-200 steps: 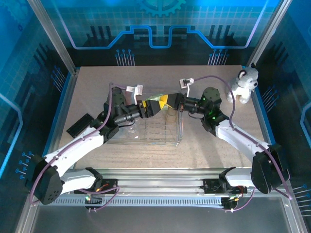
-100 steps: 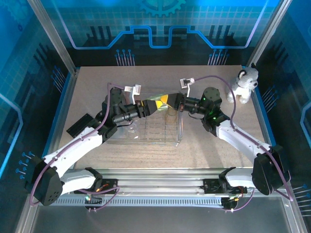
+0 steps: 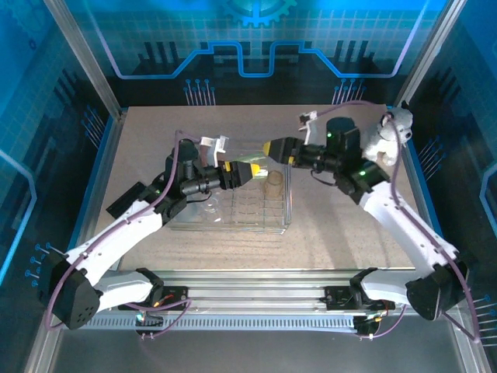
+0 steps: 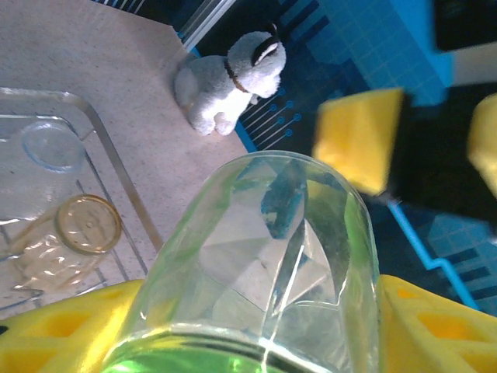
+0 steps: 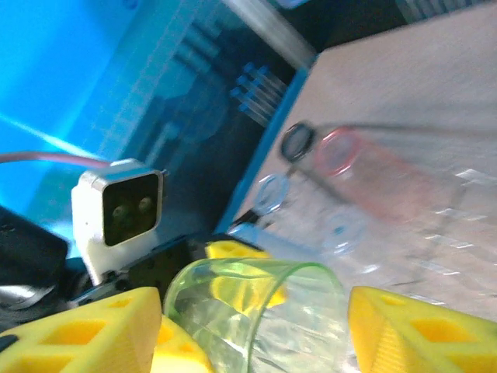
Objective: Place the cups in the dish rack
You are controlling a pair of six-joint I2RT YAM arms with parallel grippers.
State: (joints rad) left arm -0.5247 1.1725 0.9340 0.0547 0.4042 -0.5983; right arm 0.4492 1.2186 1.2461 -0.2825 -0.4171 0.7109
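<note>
A yellow-green cup (image 4: 264,256) lies sideways between my left gripper's (image 4: 256,338) yellow fingers, which are shut on it near its mouth. In the top view that left gripper (image 3: 255,169) hovers over the back of the dish rack (image 3: 233,225). My right gripper (image 3: 270,148) faces it from the right, open. In the right wrist view the cup's (image 5: 256,311) end sits between the right gripper's (image 5: 256,330) spread fingers (image 5: 423,330), with a gap on the right side. An amber cup (image 4: 89,224) and a clear cup (image 4: 50,145) are in the rack (image 4: 105,136). Pink (image 5: 373,179) and pale blue (image 5: 339,229) cups lie there too.
A grey-white plush animal (image 3: 388,136) sits at the table's back right corner, just behind the right arm's wrist. A flat black object (image 3: 128,198) lies left of the rack. Blue-lit walls and metal posts close in the table.
The right gripper has opened off the yellow-green cup and drawn back up and to the right. The left gripper has closed on the cup and now holds it alone.
</note>
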